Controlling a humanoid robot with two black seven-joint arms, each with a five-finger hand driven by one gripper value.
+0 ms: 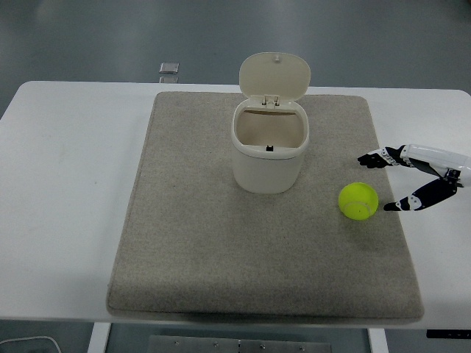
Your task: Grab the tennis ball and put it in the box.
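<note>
A white table [66, 184] with rounded far corners fills most of the view, and a grey, felt-like mat [221, 250] lies squarely on it. Beyond the far edge spreads a dull grey-green floor [110, 37], where a small square plate [169, 68] sits close to the table. Soft, even light falls from above, with faint shadows.
</note>
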